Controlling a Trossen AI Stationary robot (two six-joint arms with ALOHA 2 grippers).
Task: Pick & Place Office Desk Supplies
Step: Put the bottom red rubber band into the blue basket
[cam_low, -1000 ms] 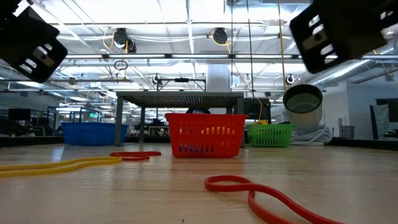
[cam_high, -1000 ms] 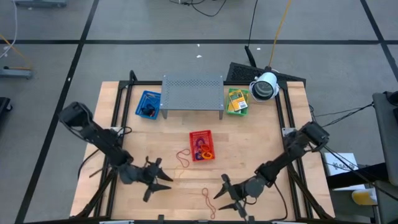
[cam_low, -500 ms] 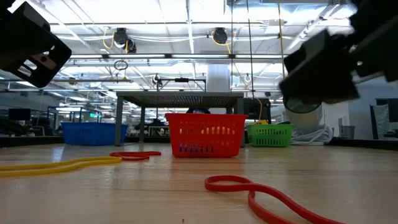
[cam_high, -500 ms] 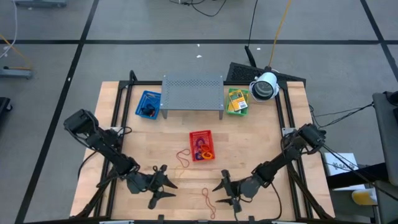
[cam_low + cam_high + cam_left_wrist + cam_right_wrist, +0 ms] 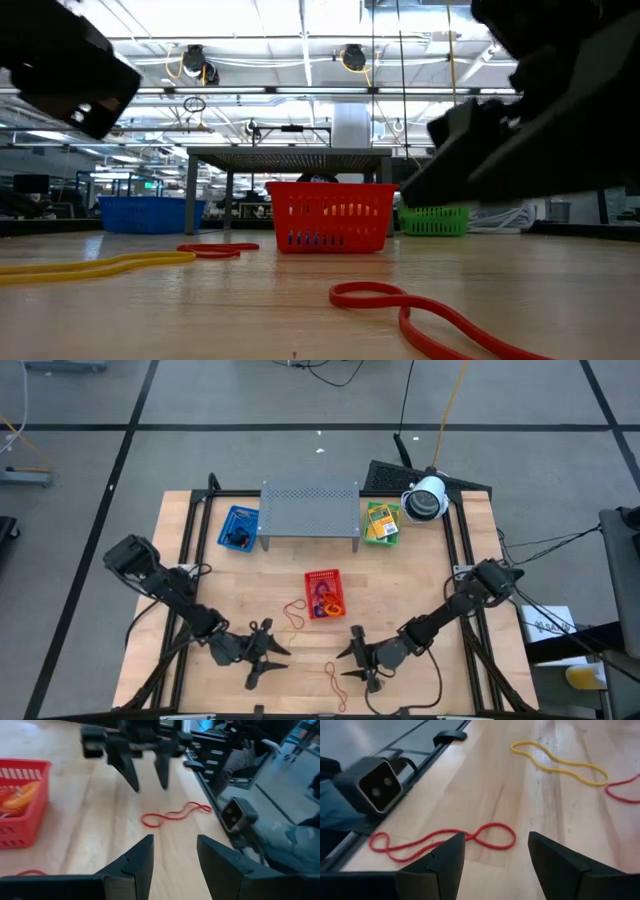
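A long red rubber band (image 5: 333,682) lies flat on the wooden table near its front edge; it also shows as the band (image 5: 445,837) in the right wrist view and the band (image 5: 175,815) in the left. My left gripper (image 5: 272,656) stands open to its left. My right gripper (image 5: 349,655) stands open just above and right of it, low over the table. The two face each other and nothing is between either pair of fingers. Farther back lie a yellow band (image 5: 560,762) and another red band (image 5: 215,248). Yellow-and-green packets (image 5: 381,522) lie in the green basket.
A red basket (image 5: 324,593) holding bands stands mid-table. Behind it is the grey rack (image 5: 310,510), with a blue basket (image 5: 238,527) on its left and the green basket (image 5: 435,215) on its right. A small camera (image 5: 372,782) sits at the front edge.
Both grippers have closed in on each other over the front of the table. My left went toward the right edge and slightly nearer. My right went toward the left edge, sank lower and tipped toward level. Both stayed open. No band has moved.
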